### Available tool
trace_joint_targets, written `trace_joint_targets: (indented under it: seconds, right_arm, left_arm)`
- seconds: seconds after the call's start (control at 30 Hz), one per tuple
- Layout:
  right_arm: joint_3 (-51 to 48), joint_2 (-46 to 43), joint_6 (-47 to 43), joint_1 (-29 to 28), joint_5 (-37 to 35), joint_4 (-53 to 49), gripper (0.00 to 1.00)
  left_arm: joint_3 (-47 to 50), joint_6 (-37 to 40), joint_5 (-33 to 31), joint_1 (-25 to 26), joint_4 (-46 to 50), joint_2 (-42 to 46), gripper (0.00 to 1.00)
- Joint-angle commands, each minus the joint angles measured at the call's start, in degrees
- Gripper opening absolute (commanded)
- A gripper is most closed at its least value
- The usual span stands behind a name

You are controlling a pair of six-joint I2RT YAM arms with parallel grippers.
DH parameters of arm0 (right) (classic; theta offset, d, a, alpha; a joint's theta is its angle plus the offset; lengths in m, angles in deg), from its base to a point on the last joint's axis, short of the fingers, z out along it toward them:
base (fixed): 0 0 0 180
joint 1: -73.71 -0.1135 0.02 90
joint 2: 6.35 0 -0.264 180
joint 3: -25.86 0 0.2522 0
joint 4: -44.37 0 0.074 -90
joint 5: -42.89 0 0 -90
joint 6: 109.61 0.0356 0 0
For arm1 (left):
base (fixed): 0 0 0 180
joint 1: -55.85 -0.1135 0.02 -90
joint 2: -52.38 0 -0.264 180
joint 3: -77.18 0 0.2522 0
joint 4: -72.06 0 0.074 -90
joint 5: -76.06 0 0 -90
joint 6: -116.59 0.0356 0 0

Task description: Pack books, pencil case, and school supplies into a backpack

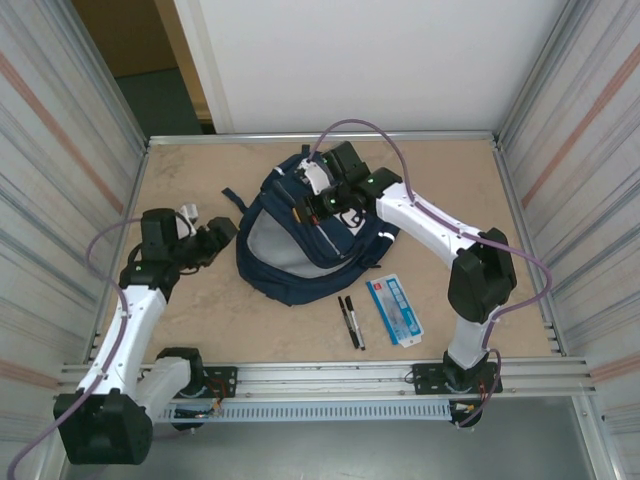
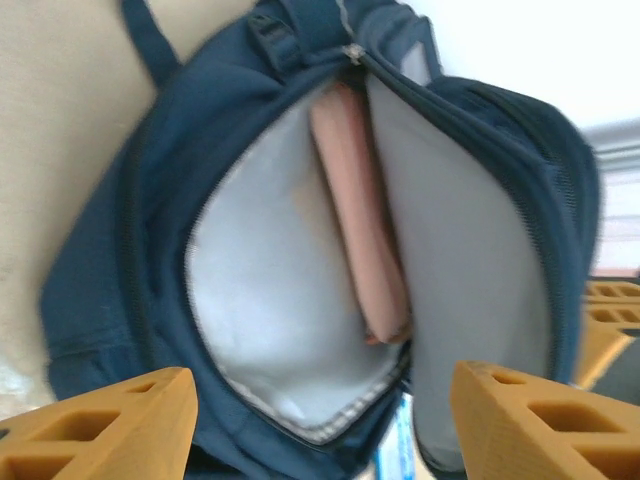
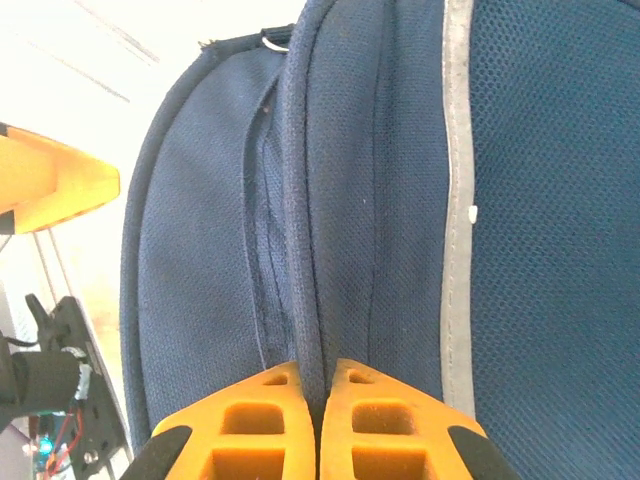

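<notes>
You are looking at two arms wearing white shells over their long links, the left arm (image 1: pixel 122 325) and the right arm (image 1: pixel 420 222) alike, with bulky black joint housings breaking them up. A lilac cable (image 1: pixel 350 125) is looping along each one. The left pincer (image 2: pixel 322 400) and right pincer (image 3: pixel 318 390) are showing blocky orange fingers with rectangular hollows. A green light (image 1: pixel 370 181) is glowing near the right wrist.

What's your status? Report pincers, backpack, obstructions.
Left pincer open, facing backpack mouth. Right pincer shut on backpack rim. Pencil case inside; pens, blue-white box on table. Opening unobstructed.
</notes>
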Motion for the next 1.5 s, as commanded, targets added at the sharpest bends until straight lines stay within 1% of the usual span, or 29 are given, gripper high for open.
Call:
trace_joint_targets:
  seconds: [0.0,0.13,0.27,0.37,0.43,0.47,0.53,0.6,0.67,0.7,0.8,0.87,0.9,0.97,1.03,1.13,1.23,1.27,1.3,1.33,1.37,1.4,1.47]
  right_arm:
    - [-0.27,-1.12,-3.34,-0.78,2.02,3.38,0.0]
    - [0.03,0.08,-3.26,-1.88,1.33,1.77,0.0]
    - [-2.29,0.47,-3.42,-2.77,1.94,4.06,0.0]
    - [-1.52,0.87,-3.41,-3.54,2.13,2.25,0.0]
    - [-2.08,0.78,-4.0,-4.26,1.97,2.4,0.0]
    - [-2.35,0.79,-4.29,-4.48,1.7,2.82,0.0]
    - [-2.02,1.12,-4.28,-4.49,1.14,2.83,0.0]
    - [-0.94,1.1,-2.72,-4.57,-1.82,1.28,0.0]
    - [-0.79,0.58,-1.96,-5.05,-4.96,-0.61,0.14]
    - [-1.15,0.23,-2.69,-5.44,-5.47,-1.44,0.19]
    - [-3.43,-2.7,-4.19,-7.07,-11.06,-3.77,0.32]
    - [-7.57,-7.39,-2.91,-7.96,-17.12,-3.81,0.39]
    - [-10.16,-9.95,-2.74,-8.6,-19.69,-2.84,0.41]
    - [-18.26,-16.1,-5.26,-10.66,-23.22,1.16,0.43]
    - [-23.77,-20.8,-7.69,-12.64,-26.64,3.95,0.45]
    - [-29.43,-24.38,-8.0,-14.16,-31.36,4.41,0.48]
    - [-32.89,-23.89,-4.63,-14.08,-32.18,6.2,0.49]
    - [-33.4,-22.91,-2.59,-14.17,-33.62,6.89,0.49]
    - [-33.04,-21.68,0.54,-14.07,-37.22,6.61,0.5]
    - [-32.37,-20.29,4.83,-13.8,-42.86,5.88,0.51]
    - [-31.6,-18.86,8.08,-13.1,-46.74,4.87,0.52]
    - [-31.12,-17.78,9.33,-12.04,-47.27,4.73,0.52]
    - [-30.8,-16.15,9.38,-9.55,-43.21,6.62,0.52]
  left_arm:
    - [-3.49,-3.39,7.04,1.66,-2.02,-0.61,0.68]
    - [-3.98,-5.43,3.42,4.07,-3.97,-2.84,0.69]
    - [-4.8,-6.89,3.65,7.66,-8.0,-8.1,0.69]
    - [-4.17,-8.15,1.39,9.71,-12.28,-10.39,0.69]
    - [-3.87,-8.57,-0.05,11.21,-15.5,-12.09,0.68]
    - [-4.41,-8.37,-0.13,11.68,-16.11,-13.21,0.65]
    - [-5.32,-7.72,-0.14,12.01,-15.78,-15.48,0.52]
    - [-4.95,-8.95,-2.36,12.04,-15.54,-16.37,0.35]
    - [-3.95,-9.11,-5.95,12.47,-16.7,-15.59,0.08]
    - [-3.56,-8.89,-7.6,12.67,-17.0,-14.87,0.0]
    - [-3.41,-7.38,-12.42,13.35,-16.17,-12.16,0.0]
    - [-3.38,-7.89,-14.5,13.51,-15.39,-11.16,0.0]
    - [-3.61,-7.96,-15.05,13.51,-15.25,-11.08,0.0]
    - [-4.29,-8.61,-14.75,13.59,-14.29,-11.22,0.0]
    - [-4.44,-11.26,-13.55,13.99,-13.89,-11.49,0.0]
    - [-3.66,-15.14,-13.4,15.17,-14.67,-11.61,0.0]
    - [-3.58,-15.78,-13.99,15.42,-13.84,-11.26,0.0]
    - [-3.55,-15.87,-14.97,15.46,-12.43,-10.89,0.0]
    - [-3.52,-16.23,-15.67,15.43,-11.23,-10.54,0.0]
    - [-3.0,-16.42,-16.27,15.45,-10.84,-10.17,0.0]
    - [-2.57,-16.4,-16.23,15.39,-11.04,-9.8,0.0]
    - [-2.32,-16.1,-15.9,15.23,-10.94,-9.37,0.0]
    - [-2.44,-15.15,-15.99,15.19,-9.12,-8.11,0.0]
